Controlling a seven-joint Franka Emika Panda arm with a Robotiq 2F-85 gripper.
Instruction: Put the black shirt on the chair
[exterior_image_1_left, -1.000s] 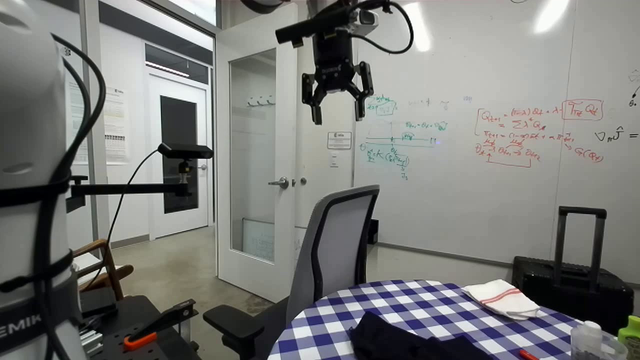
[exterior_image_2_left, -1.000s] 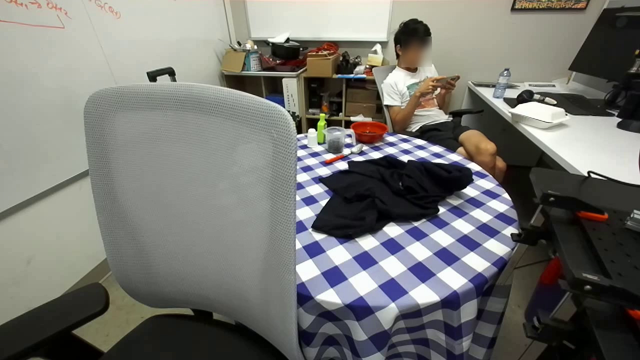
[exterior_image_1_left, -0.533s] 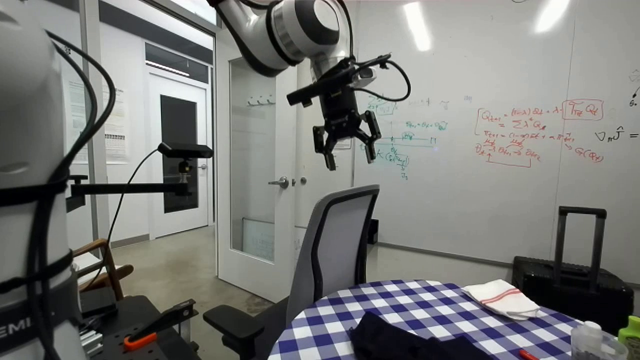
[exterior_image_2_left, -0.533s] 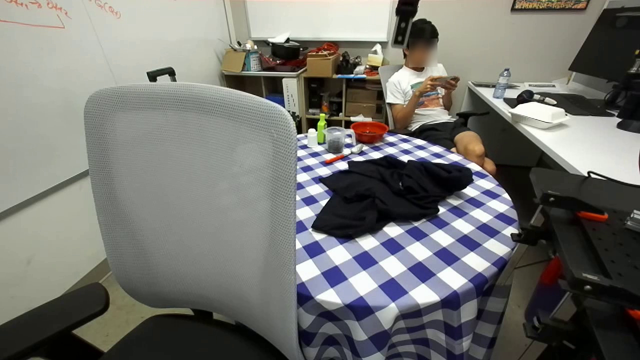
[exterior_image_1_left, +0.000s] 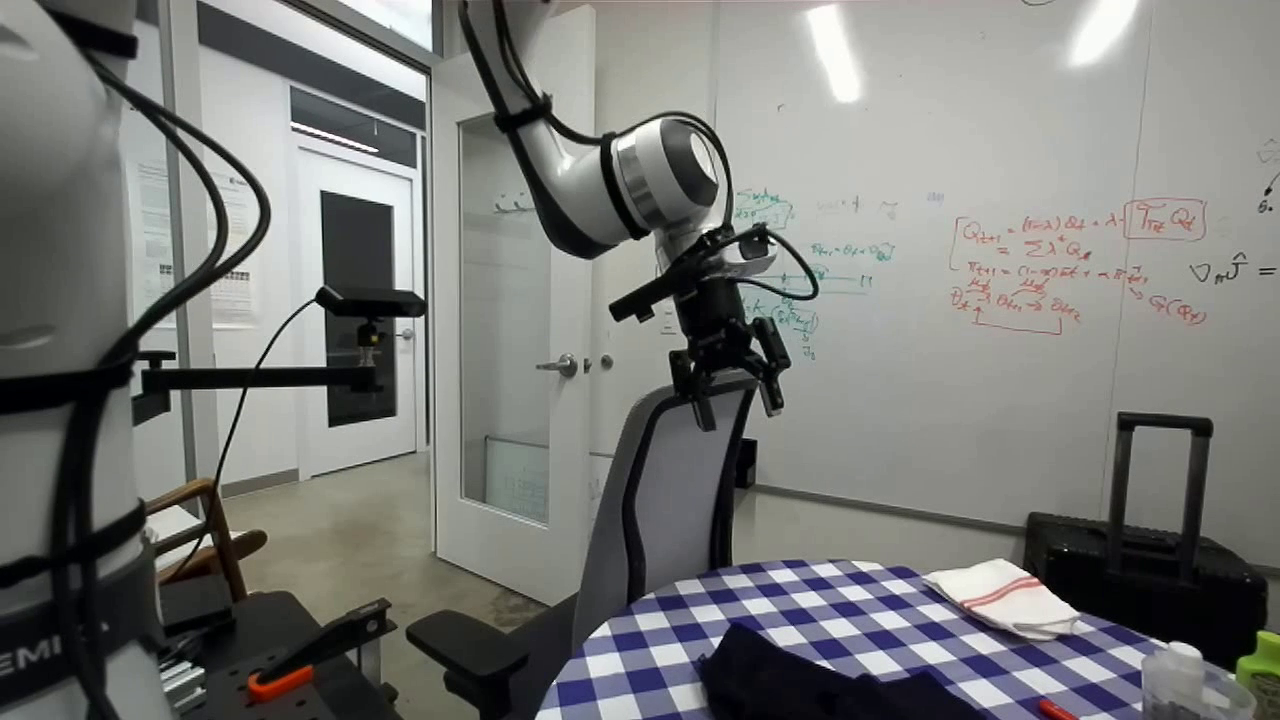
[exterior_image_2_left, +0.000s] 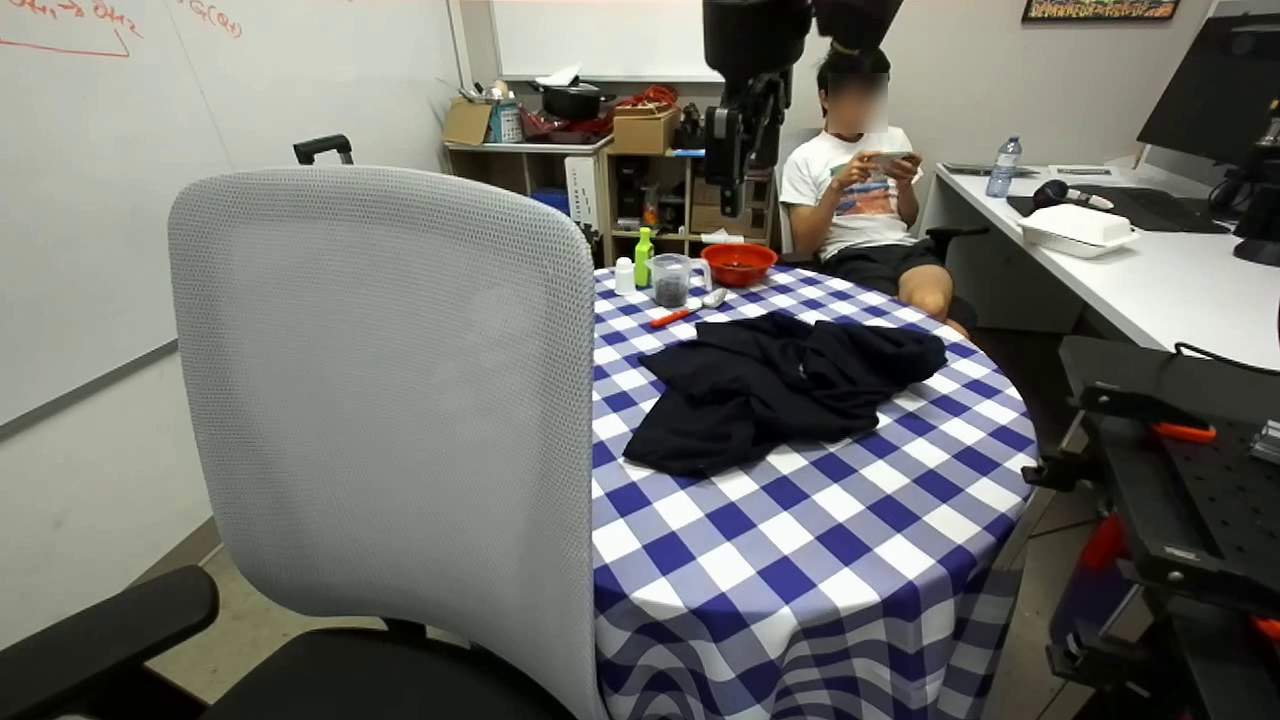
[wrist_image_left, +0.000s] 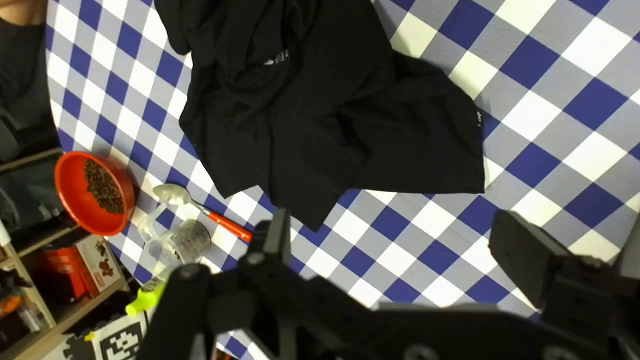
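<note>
The black shirt lies crumpled on the round table with a blue and white checked cloth. It also shows in the wrist view and at the bottom edge of an exterior view. The chair has a grey mesh back and black armrests and stands beside the table; it also shows in an exterior view. My gripper is open and empty, pointing down above the table, well clear of the shirt. In the wrist view the open jaws have only tablecloth between them, and the shirt lies beyond the fingertips.
A red bowl, a spoon with a red handle, a clear measuring cup and a green bottle stand at the table's far side. A folded white towel lies near the edge. A person sits behind the table.
My gripper has come down from high above, moving slightly right in an exterior view, and has entered the other exterior picture from the top. It stays open. The shirt and chair have not moved.
</note>
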